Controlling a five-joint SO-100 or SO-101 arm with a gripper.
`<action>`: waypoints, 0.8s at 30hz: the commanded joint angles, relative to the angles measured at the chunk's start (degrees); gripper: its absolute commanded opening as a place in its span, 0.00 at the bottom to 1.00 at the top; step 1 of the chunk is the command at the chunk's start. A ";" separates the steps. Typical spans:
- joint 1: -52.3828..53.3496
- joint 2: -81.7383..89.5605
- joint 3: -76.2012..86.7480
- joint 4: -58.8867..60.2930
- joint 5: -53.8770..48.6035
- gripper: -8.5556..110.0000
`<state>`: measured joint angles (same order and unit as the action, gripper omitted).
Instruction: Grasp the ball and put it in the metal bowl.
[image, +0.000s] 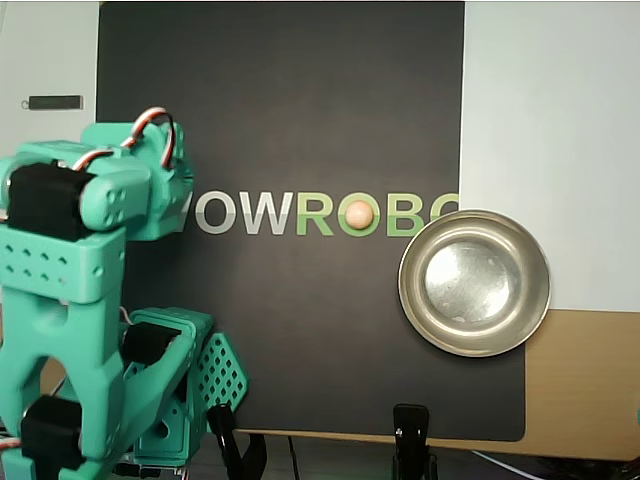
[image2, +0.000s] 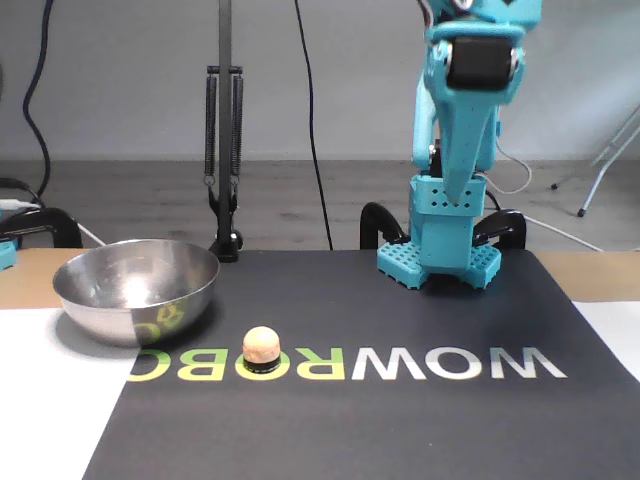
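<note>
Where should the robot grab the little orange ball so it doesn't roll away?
Probably from straight above, with one finger on each side of the ball at its widest middle. It is round and smooth and sits alone on the green letter O of the black mat, clear of the metal bowl, so there is room all around.

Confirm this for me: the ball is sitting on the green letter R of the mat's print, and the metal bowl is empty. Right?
Not quite. In the overhead view the ball sits on the green letter O, just right of the R, not on the R itself. The rest holds: the metal bowl is empty.
</note>
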<state>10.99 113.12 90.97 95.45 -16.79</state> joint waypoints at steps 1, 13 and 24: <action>2.46 -3.78 -5.98 0.62 -3.87 0.07; 8.09 -10.20 -7.91 0.62 -29.27 0.07; 8.17 -10.20 -7.21 0.62 -50.89 0.07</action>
<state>19.16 102.74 85.52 95.89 -64.42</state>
